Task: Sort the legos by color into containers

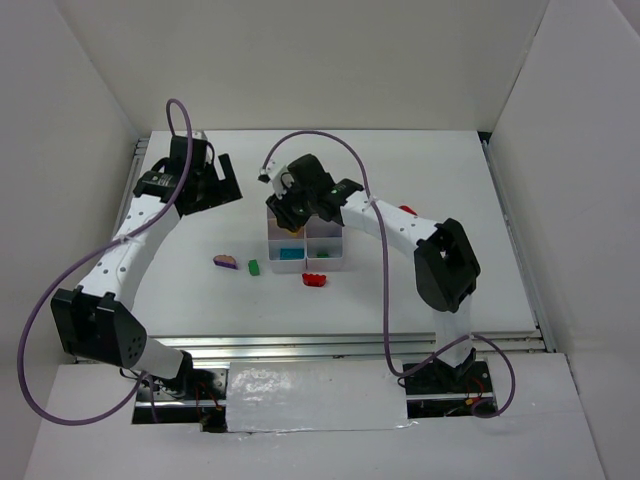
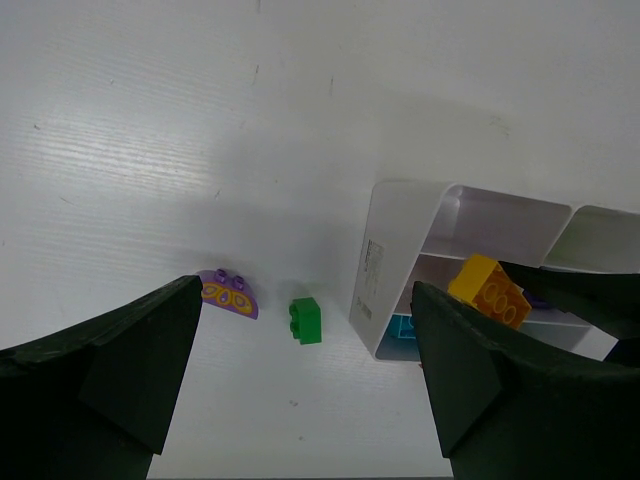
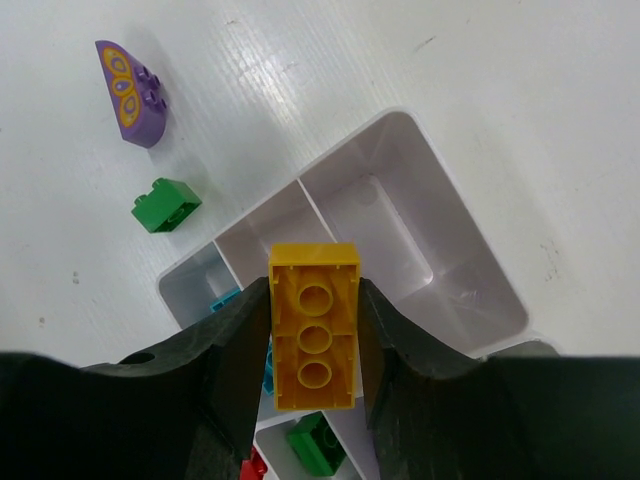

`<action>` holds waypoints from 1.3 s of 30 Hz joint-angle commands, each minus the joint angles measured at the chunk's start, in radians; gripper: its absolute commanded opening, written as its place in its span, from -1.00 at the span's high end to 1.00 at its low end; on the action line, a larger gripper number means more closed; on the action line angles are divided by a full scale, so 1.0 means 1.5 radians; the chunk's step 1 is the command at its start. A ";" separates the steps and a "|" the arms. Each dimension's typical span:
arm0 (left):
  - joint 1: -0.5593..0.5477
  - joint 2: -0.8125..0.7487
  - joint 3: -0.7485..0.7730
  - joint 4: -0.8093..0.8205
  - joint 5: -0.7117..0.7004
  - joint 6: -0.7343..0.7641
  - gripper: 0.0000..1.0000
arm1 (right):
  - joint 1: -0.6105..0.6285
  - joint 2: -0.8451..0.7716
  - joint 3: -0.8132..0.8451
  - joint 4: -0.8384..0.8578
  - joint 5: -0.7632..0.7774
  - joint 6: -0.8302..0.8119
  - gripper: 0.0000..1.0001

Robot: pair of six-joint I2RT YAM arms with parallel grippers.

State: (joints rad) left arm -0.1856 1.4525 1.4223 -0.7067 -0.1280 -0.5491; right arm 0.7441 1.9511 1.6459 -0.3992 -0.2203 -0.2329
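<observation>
yellow lego (image 3: 314, 290) | pinched in right hand (image 3: 315, 340) above containers (image 3: 432, 238) rim | left hand (image 2: 307, 290) spread wide, empty

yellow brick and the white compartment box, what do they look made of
The yellow brick looks like hard moulded plastic, smooth with a slight sheen: crisp edges and round moulded rings on its face. The compartment box is probably thin plastic, white and semi-glossy: rounded corners, soft highlights, walls slightly translucent.
</observation>
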 commanded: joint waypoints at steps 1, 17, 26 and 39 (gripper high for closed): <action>0.002 -0.030 -0.007 0.021 0.011 0.014 -0.96 | 0.008 -0.052 -0.016 0.033 0.007 -0.013 0.09; 0.001 -0.037 -0.025 0.033 0.023 0.018 -0.96 | 0.009 -0.075 -0.019 0.050 -0.003 -0.004 -0.15; 0.000 -0.022 0.001 0.021 -0.005 0.016 -0.97 | -0.022 -0.215 -0.101 0.138 0.103 0.196 -0.96; -0.002 0.009 0.053 -0.023 -0.080 -0.013 -0.99 | -0.399 -0.083 0.031 -0.325 0.304 0.581 -0.99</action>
State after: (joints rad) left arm -0.1856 1.4551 1.4799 -0.7380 -0.2306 -0.5560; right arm 0.1520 1.6070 1.5139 -0.5407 0.0883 0.5030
